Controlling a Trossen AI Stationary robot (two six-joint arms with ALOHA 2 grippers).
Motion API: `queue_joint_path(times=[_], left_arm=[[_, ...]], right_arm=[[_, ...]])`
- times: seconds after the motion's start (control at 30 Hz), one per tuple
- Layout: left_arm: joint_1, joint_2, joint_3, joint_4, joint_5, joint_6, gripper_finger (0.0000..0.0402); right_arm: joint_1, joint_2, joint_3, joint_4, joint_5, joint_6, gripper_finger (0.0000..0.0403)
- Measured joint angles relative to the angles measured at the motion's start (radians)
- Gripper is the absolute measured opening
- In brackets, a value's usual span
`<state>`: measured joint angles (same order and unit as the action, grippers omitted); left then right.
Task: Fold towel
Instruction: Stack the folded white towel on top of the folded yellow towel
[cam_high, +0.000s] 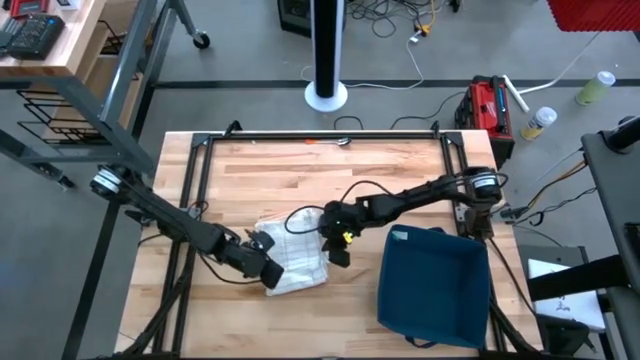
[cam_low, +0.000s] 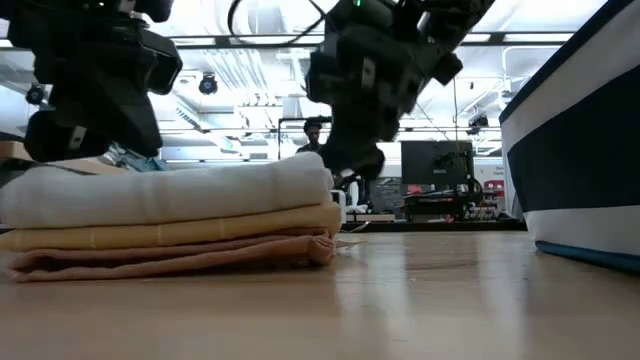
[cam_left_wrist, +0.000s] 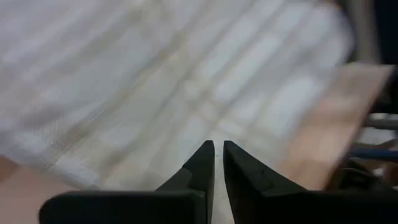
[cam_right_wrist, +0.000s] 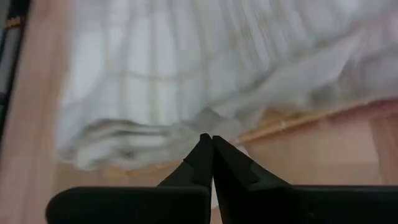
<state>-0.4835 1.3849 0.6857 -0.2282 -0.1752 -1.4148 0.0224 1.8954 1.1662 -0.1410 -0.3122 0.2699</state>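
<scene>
While overhead the folded towel (cam_high: 293, 259) lies near the desk's (cam_high: 300, 175) centre between both claws, the low view alone reveals three stacked layers. Left claw (cam_left_wrist: 216, 149) stands nearly shut, empty; right claw (cam_right_wrist: 208, 142) shut, empty.

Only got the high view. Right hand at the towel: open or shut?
Observer: Shut. In its wrist view the right hand has its tips together at the towel's rumpled edge. I cannot tell whether cloth is pinched.
Operator: Is the towel folded flat?
Observer: The low view shows a neat stack of three layers: white on top, cream, then pinkish.
Operator: Left hand?
Observer: Its wrist view puts the left hand right over the white cloth.
</scene>
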Motion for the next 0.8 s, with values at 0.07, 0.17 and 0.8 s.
queue_joint_path(times=[0.07, 0.17, 0.8], left_arm=[[0.0, -0.039, 0.005, 0.003, -0.029, 0.015, 0.0022], [0.0, -0.071, 0.006, -0.006, -0.074, 0.027, 0.0021], [0.026, 0.084, 0.004, 0.032, -0.168, 0.034, 0.0021]], right_arm=[[-0.003, -0.027, 0.002, 0.0, -0.001, -0.001, 0.0001], [0.0, -0.052, 0.01, 0.02, -0.002, -0.001, 0.0001], [0.074, 0.073, 0.018, 0.172, -0.103, 0.064, 0.0]])
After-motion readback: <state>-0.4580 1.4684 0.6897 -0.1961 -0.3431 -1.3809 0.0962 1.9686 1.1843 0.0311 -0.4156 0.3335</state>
